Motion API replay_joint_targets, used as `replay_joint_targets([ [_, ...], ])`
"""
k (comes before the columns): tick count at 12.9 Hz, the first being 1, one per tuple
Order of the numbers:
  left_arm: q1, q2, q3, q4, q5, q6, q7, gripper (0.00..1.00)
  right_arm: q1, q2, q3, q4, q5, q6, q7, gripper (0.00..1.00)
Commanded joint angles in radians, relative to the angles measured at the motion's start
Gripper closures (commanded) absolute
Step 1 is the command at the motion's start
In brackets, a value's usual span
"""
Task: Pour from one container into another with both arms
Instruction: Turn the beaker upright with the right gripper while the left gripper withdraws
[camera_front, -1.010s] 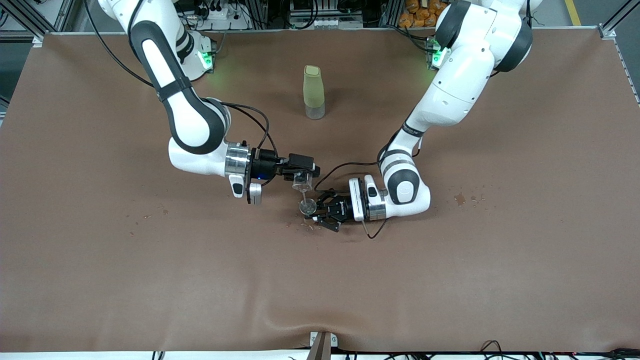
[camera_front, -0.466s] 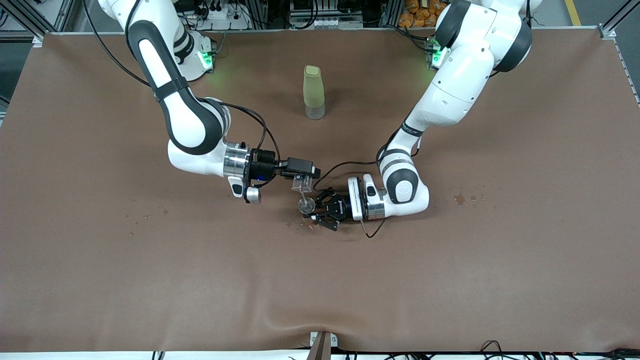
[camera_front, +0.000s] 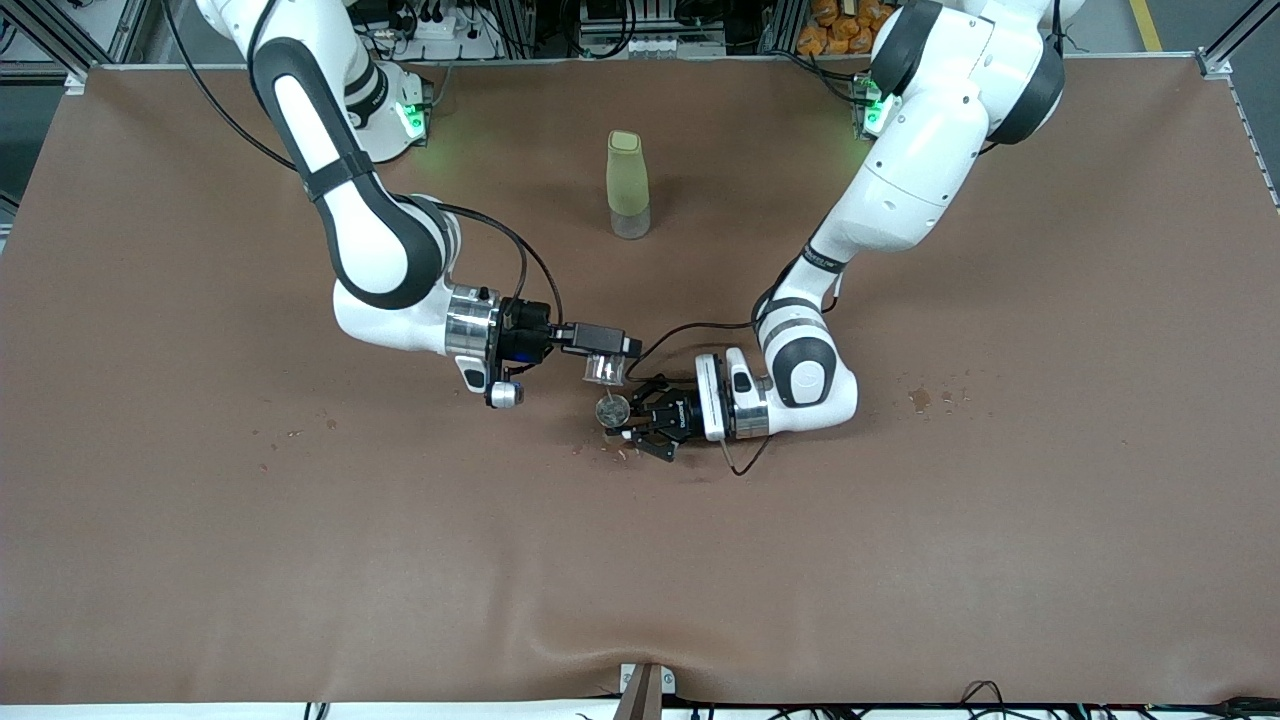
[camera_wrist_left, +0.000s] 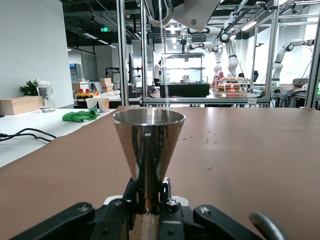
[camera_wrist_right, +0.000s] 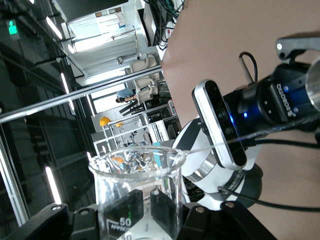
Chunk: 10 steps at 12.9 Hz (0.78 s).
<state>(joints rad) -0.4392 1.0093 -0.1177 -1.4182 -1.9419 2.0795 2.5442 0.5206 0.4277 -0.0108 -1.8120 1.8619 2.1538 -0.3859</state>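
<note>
The right tool (camera_front: 610, 352) grips a tilted, pouring glass beaker (camera_front: 603, 368) just above the metal cone cup (camera_front: 612, 409), whose stem the left tool (camera_front: 636, 420) clamps upright.

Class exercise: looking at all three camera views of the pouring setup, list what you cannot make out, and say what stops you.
- Contents of the metal cone cup: left wrist view is level with its rim; front view shows it too small.
- Its stem base: hidden by the left gripper.
- Base of the glass cup: cut off by the right wrist view's edge, flanked by the right gripper.
- Amount of liquid in that cup: not discernible.
- Green bottle: contents unclear in the front view.
</note>
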Motion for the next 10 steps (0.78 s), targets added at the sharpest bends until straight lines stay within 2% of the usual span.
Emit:
replay_joint_targets([
  [1,0.025,-0.021,-0.010,-0.018,0.015,-0.009,-0.013,1.00,-0.001,0.003,0.000,0.028,0.017,0.006,0.097,1.00],
  [5,0.057,-0.028,-0.010,-0.019,0.018,-0.062,-0.019,1.00,-0.004,0.003,-0.001,0.052,0.014,0.003,0.228,1.00],
  [10,0.091,-0.026,-0.008,-0.021,0.049,-0.085,-0.019,1.00,-0.037,0.035,-0.005,0.048,-0.009,0.003,-0.152,1.00],
])
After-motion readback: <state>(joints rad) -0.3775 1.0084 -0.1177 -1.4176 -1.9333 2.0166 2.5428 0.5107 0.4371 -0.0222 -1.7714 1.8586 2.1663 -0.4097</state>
